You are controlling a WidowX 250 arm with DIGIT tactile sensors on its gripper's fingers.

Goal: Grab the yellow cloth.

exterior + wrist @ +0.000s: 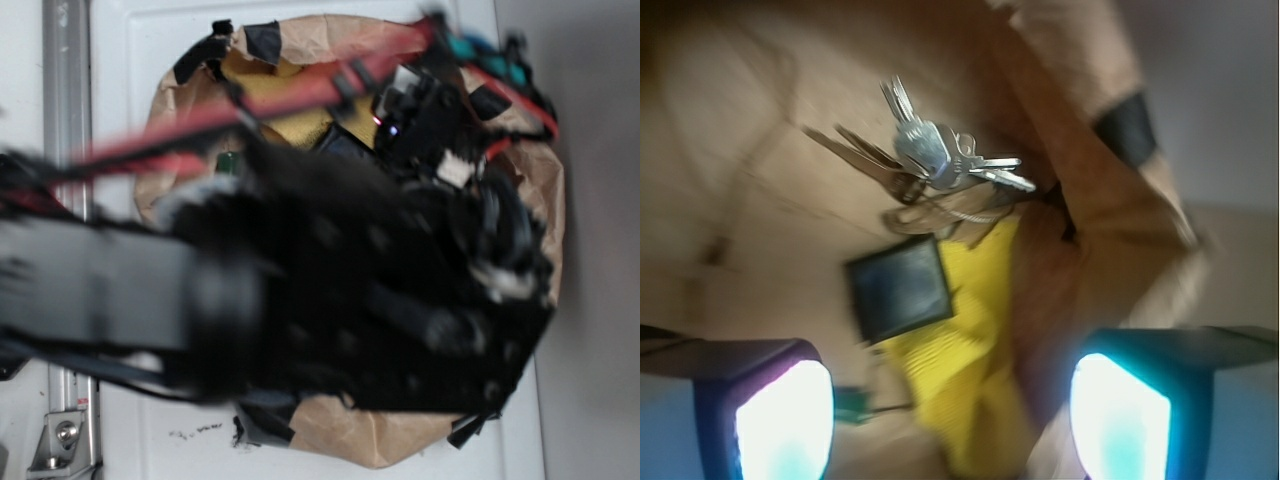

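Wrist view looks down into a shallow nest of crumpled brown paper (760, 130). Yellow cloth (975, 350) lies at lower centre of the frame, a long fuzzy strip running from just under the keys down toward the bottom edge. Black square wallet (898, 288) sits at its upper-left side, touching or overlapping the cloth's edge. Bunch of metal keys (940, 160) rests above both, upper centre, its ring close to the cloth's top end. A small dark green object (850, 403) shows left of the cloth near the bottom; too blurred to name.

Gripper (950, 430): two fingers at the lower corners of the frame, spread wide with nothing between them. One pale pad (785, 420) at lower left, the other at lower right. The lower part of the cloth lies between the two pads, clearly below them, not touched.

Exterior view is mostly blocked by the blurred black arm (360, 290). Paper rim (380, 435) shows around it, on a white surface (580, 100). A sliver of yellow cloth (270, 95) shows at upper centre, behind red cables (200, 120). Black tape patches (262, 40) mark the paper's edge.

Progress, as judged: the approach is roughly lined up over the cloth, jaws ready. Descent, closing on the fabric and lifting all remain. Wallet sits close enough to the left finger's path to be a snag risk.
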